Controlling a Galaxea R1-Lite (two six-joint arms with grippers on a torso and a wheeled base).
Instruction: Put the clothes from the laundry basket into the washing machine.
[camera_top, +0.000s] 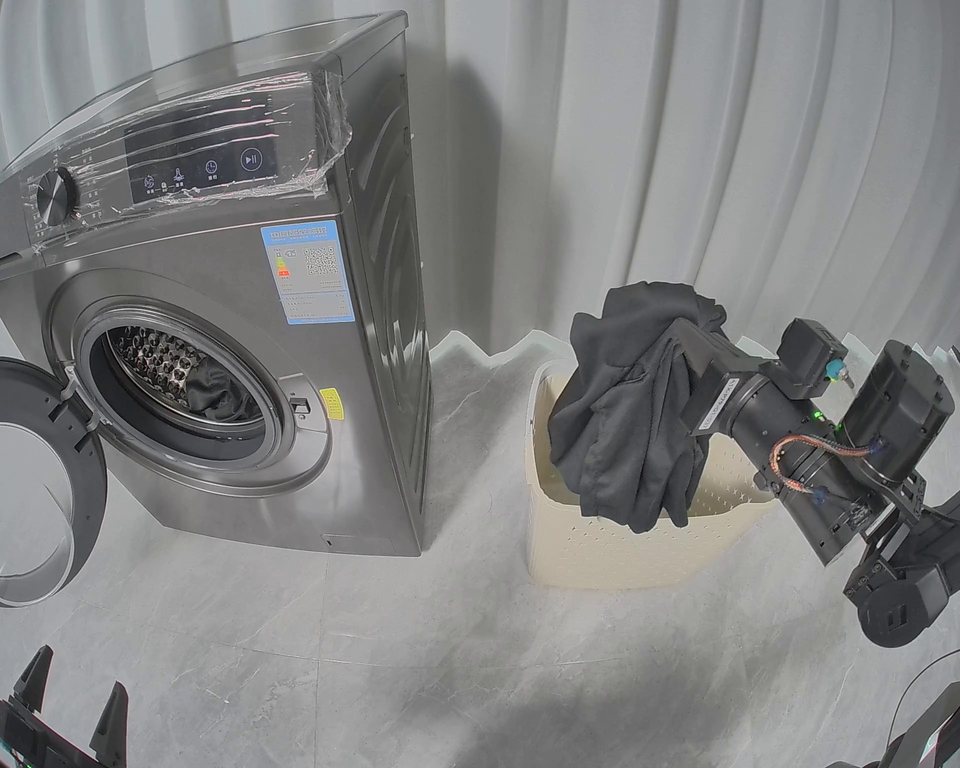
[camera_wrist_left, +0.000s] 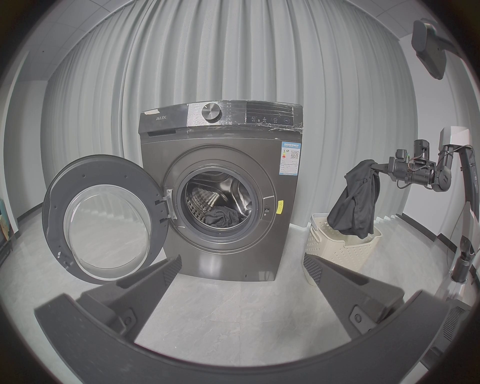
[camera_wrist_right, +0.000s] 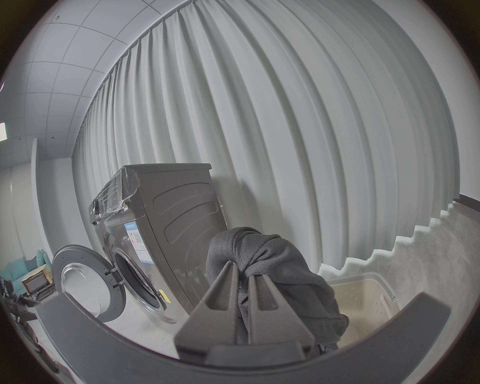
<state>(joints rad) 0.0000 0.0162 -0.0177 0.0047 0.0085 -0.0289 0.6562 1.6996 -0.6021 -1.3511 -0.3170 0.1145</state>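
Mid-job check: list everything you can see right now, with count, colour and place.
washer: 1, silver-grey, on the floor left of the basket
door: 1, dark rim with glass, swung fully open on the washer's left
drum garment: 1, dark, lying inside the drum
basket: 1, cream, on the floor right of the washer
held garment: 1, dark grey, hanging over the basket, lower end above its front rim
curtain: 1, white, behind the washer and basket
floor: 1, light grey tile
left gripper: 1, black, open, low in front of the washer door
right gripper: 1, dark grey, shut on the held garment above the basket
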